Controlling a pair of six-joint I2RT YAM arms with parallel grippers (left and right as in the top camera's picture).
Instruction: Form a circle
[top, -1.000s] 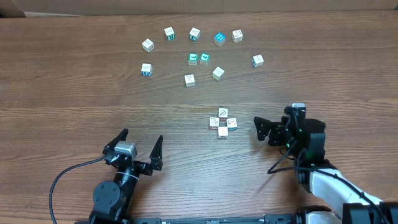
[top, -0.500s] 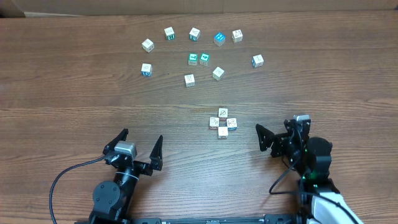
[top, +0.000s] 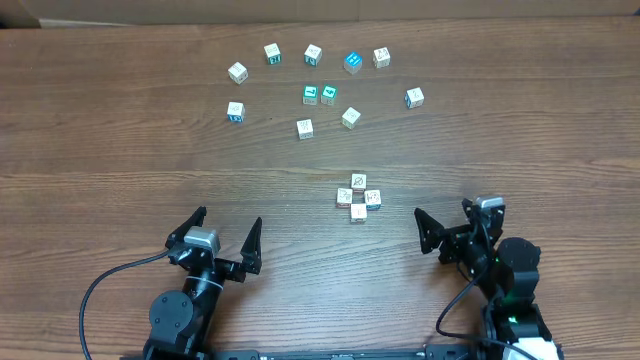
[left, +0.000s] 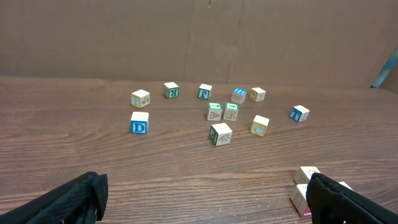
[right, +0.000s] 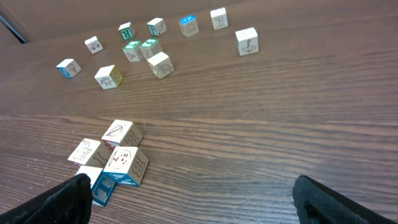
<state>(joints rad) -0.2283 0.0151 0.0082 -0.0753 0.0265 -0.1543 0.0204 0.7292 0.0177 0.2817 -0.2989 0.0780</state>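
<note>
The circle (top: 358, 199) lies on the bench (top: 100, 150), a little to the right of its middle and nearer to the near edge than to the far one. It is made of four small whitish cubes with printed marks. They are set like a diamond, each one touching or almost touching its two neighbours, and the overhead view seems to show a very small gap in the centre. In the right wrist view the four cubes sit tightly together and none stands apart. From this I judge that the ring is closed and the task is finished, or very close to finished. At most, a small correction of one cube could be left, but I cannot see any that clearly needs it.

Eleven other loose cubes (top: 304, 128) are scattered toward the far edge, well apart from the ring. They do not seem to belong to the figure.

The left end effector (top: 228, 220) is near the near edge, left of the middle, with its fingers spread wide and nothing between them. The right end effector (top: 450, 215) is also near the near edge, to the right of the ring and clearly apart from it. Its fingers are spread wide too, and it neither carries nor touches any cube.
</note>
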